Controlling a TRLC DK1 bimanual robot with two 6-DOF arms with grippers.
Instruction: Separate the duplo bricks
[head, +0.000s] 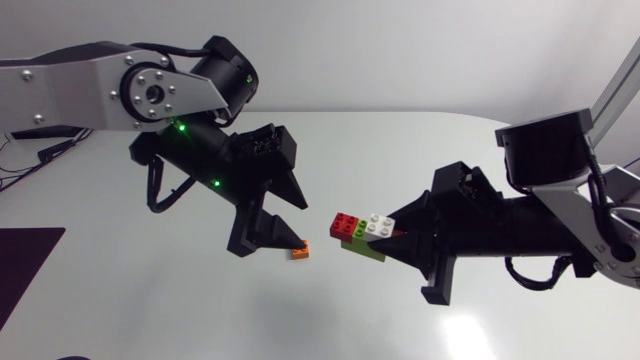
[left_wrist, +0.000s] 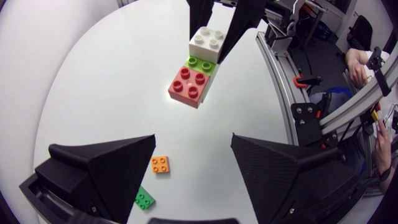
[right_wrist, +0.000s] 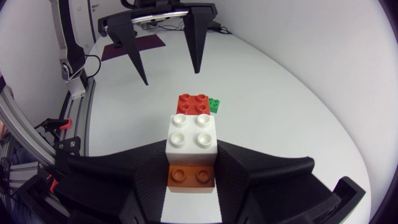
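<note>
A duplo stack hangs above the table in my right gripper (head: 400, 238): a red brick (head: 347, 225) and a white brick (head: 378, 225) sit on a long lime-green brick (head: 365, 247). In the right wrist view the fingers are shut on an orange-brown brick (right_wrist: 191, 177) and the white brick (right_wrist: 193, 134), with the red brick (right_wrist: 194, 104) ahead. My left gripper (head: 275, 238) stands open just left of the stack, above a small loose orange brick (head: 299, 253). The left wrist view shows that orange brick (left_wrist: 160, 164) and a small green brick (left_wrist: 144, 199) beside its finger, with the stack (left_wrist: 189, 86) ahead.
The white table (head: 180, 310) has a rounded far edge. A dark mat (head: 25, 265) lies at its left side, under my left arm.
</note>
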